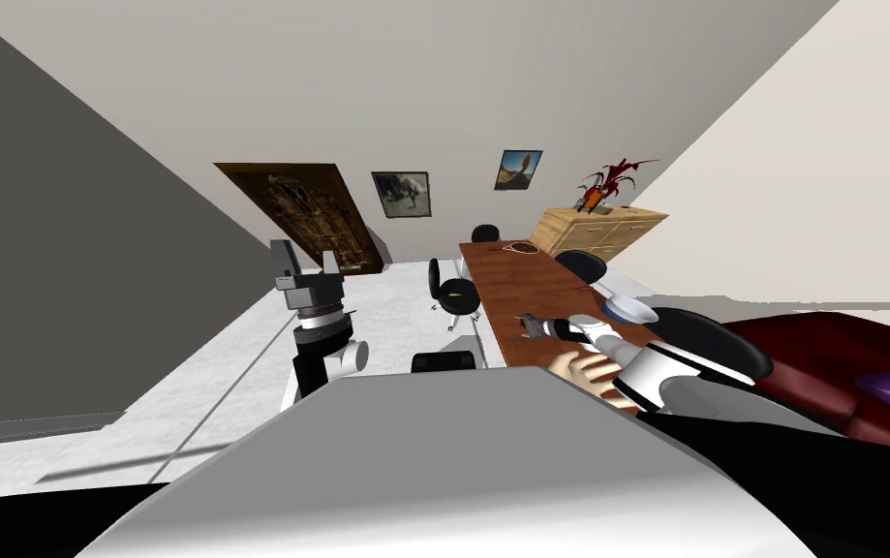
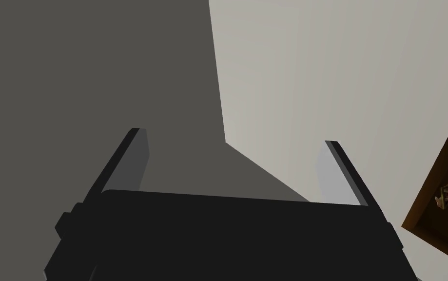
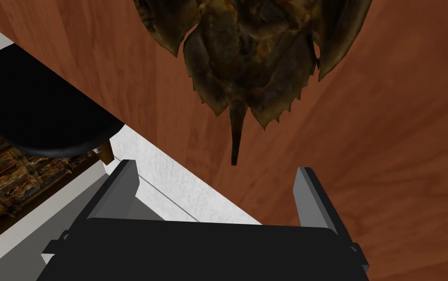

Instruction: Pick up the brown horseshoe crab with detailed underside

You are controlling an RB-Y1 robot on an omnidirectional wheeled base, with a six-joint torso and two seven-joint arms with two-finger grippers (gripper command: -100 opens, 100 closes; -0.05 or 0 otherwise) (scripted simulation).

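Note:
The brown horseshoe crab (image 3: 247,58) lies flat on the reddish wooden table (image 3: 388,170), its spiny rear and thin tail pointing at my right gripper (image 3: 215,168). That gripper is open, with the tail tip just beyond and between its fingertips, touching nothing. It hangs above the table's edge, over the near half of the table (image 1: 530,291) where the right gripper (image 1: 528,326) reaches in from the right. My left gripper (image 1: 307,260) is raised at the left, away from the table, and stands open (image 2: 235,136) and empty.
A black chair (image 3: 37,122) stands against the table's edge beside the right gripper; more black chairs (image 1: 452,291) line both sides. A brown oval shape (image 1: 522,249) lies at the table's far end. A beige hand-shaped object (image 1: 583,373) and a white dish (image 1: 627,308) sit near the right forearm. A red sofa (image 1: 820,358) is on the right.

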